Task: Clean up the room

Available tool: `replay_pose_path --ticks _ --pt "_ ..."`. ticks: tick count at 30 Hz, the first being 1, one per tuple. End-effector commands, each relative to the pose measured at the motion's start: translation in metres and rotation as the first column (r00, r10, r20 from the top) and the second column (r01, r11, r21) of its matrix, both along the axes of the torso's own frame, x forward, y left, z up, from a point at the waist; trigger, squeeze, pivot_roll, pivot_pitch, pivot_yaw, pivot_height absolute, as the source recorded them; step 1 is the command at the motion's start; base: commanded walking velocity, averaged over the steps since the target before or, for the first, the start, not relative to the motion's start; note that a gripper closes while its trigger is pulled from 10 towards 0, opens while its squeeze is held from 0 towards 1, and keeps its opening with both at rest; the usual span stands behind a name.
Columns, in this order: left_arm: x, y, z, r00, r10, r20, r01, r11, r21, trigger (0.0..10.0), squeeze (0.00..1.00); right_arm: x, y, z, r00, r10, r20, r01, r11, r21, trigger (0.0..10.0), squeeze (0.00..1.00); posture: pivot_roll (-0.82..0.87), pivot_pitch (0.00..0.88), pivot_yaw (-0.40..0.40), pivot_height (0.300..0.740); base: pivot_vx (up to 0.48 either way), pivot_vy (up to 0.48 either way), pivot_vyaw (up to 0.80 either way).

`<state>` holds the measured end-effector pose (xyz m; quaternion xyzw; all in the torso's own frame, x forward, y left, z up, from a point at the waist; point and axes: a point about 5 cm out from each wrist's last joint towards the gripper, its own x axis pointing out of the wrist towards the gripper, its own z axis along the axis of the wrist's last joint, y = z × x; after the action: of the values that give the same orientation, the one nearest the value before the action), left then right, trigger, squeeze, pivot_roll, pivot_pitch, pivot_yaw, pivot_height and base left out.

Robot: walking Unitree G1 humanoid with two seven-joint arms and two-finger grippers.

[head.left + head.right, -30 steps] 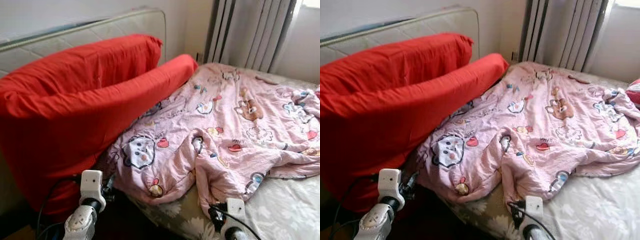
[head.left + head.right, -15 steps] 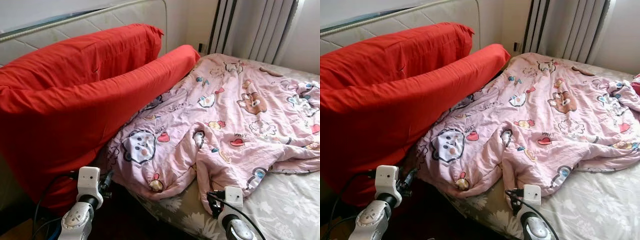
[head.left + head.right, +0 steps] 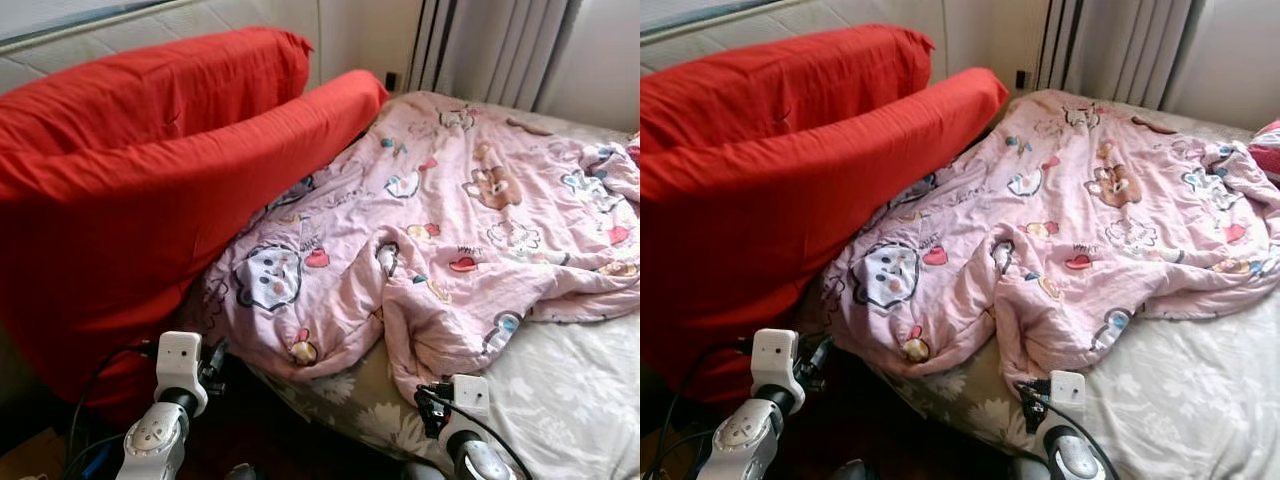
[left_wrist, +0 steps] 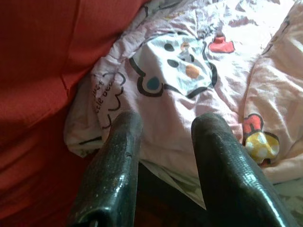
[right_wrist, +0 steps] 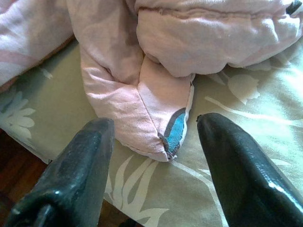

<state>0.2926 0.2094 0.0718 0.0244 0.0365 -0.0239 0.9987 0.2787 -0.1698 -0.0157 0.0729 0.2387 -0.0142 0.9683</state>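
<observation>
On bed (image 3: 560, 400), quilt (image 3: 450, 230) lying crosswise, crumpled

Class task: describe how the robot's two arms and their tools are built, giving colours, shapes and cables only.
Each arm is silver-grey with a rounded joint, topped by a white boxy wrist block. Thin black cables loop beside both blocks. The left tool and right tool each have two long, glossy black fingers with rounded tips and a finely textured surface.

We see a bed with a grey-green floral sheet (image 3: 560, 390) filling the room from 3 to 6 o'clock. A pale padded headboard (image 3: 230, 15) stands at 11 o'clock, grey curtains (image 3: 490, 45) hang at 1 o'clock, and dark wooden floor (image 3: 855, 425) lies at 7 o'clock.
</observation>
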Motion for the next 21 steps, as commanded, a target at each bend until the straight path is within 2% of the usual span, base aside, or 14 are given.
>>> replay_pose_path --ticks 1,5,6,8,17,21 --pt "-0.002 0.002 0.001 1.000 0.005 -0.005 -0.005 1.000 0.008 10.0 0.00 0.002 0.004 0.001 1.000 0.009 -0.003 -0.009 1.000 0.011 10.0 1.00 0.06 0.190 0.027 0.588 0.000 0.000 0.00" --pt "-0.004 0.002 0.001 1.000 -0.003 -0.011 0.003 1.000 0.017 10.0 0.00 0.005 0.007 0.003 1.000 0.029 -0.006 -0.029 1.000 0.001 10.0 1.00 0.06 0.203 0.032 0.588 0.000 0.000 0.00" --pt "-0.004 0.002 0.001 1.000 -0.004 -0.010 0.004 1.000 0.017 10.0 0.00 0.005 0.008 0.003 0.999 0.033 -0.008 -0.033 0.999 -0.003 10.0 0.94 0.07 0.209 0.035 0.588 0.000 0.000 0.00" --pt "-0.005 0.002 0.002 1.000 -0.005 -0.009 0.005 1.000 0.018 10.0 0.00 0.007 0.008 0.004 0.999 0.041 -0.009 -0.041 0.999 -0.010 10.0 0.00 0.08 0.213 0.038 0.588 0.000 0.000 0.00" --pt "-0.011 0.005 0.009 1.000 -0.008 0.000 0.008 1.000 0.027 10.0 0.00 0.020 0.010 0.016 0.999 0.038 0.034 -0.037 0.999 -0.027 10.0 0.00 0.09 0.260 0.050 0.588 0.000 0.000 0.00" --pt "-0.011 -0.002 0.022 0.999 -0.018 0.035 0.018 1.000 0.020 10.0 0.00 0.024 0.005 0.022 0.998 0.019 0.059 -0.015 0.998 -0.061 10.0 0.00 0.10 0.310 0.052 0.588 0.000 0.000 0.00"
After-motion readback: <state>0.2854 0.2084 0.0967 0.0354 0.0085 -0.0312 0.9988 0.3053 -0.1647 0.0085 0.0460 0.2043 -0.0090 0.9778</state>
